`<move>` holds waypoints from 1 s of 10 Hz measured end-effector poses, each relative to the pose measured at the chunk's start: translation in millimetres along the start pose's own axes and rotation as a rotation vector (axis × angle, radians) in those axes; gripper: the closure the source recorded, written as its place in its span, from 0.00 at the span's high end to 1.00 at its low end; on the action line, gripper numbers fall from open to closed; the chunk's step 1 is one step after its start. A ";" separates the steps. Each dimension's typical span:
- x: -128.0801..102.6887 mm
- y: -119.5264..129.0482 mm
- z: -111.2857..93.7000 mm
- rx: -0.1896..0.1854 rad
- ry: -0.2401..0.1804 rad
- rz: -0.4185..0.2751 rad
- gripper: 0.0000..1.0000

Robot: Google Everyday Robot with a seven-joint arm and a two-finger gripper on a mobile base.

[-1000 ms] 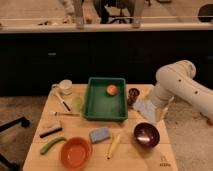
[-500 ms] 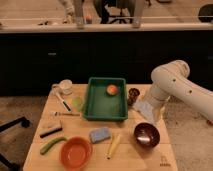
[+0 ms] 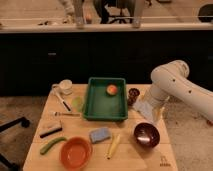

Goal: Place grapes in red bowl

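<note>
The grapes [image 3: 133, 94], a small bunch of dark reddish-purple berries, sit on the wooden tabletop [image 3: 80, 124], touching or just beside the green plastic tray [image 3: 95, 107] at its 3 o'clock. A single round orange fruit [image 3: 112, 89] lies inside that tray. My gripper [image 3: 149, 111] hangs well above the table at the grapes' 5 o'clock, near them. Its fingers are spread and, as far as I can make out in this dim view, pinch nothing. The red bowl [image 3: 76, 151], bright orange-red, round and shallow, stands at the tabletop's 7 o'clock, well apart from the grapes. A dark maroon glossy bowl [image 3: 146, 135] sits at my gripper's 6 o'clock. Between the two bowls lie a blue rectangular sponge [image 3: 100, 134] and a slim yellow object [image 3: 113, 146]. A white mug [image 3: 65, 86] stands at the tabletop's 11 o'clock.
</note>
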State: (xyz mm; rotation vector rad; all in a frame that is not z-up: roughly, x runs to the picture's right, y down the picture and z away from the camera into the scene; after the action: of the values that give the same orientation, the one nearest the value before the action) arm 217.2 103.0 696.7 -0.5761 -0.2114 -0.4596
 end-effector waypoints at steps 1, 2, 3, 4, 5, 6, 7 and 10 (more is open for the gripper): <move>-0.6 -4.1 -2.9 0.022 0.014 -0.025 0.80; -0.7 -12.8 -5.4 0.040 0.027 -0.066 0.80; -1.2 -23.8 -8.2 0.055 0.034 -0.097 0.80; -1.7 -36.3 -10.0 0.067 0.033 -0.124 0.80; 0.1 -43.3 -10.4 0.072 0.035 -0.137 0.80; 2.1 -52.2 -10.2 0.074 0.044 -0.157 0.80; 2.6 -63.9 -8.7 0.073 0.046 -0.187 0.80; 10.8 -91.0 1.4 0.056 0.056 -0.272 0.80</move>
State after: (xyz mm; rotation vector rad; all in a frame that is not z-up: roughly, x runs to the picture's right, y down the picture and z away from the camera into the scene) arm 183.5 32.4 744.5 -0.4807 -0.2495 -0.7302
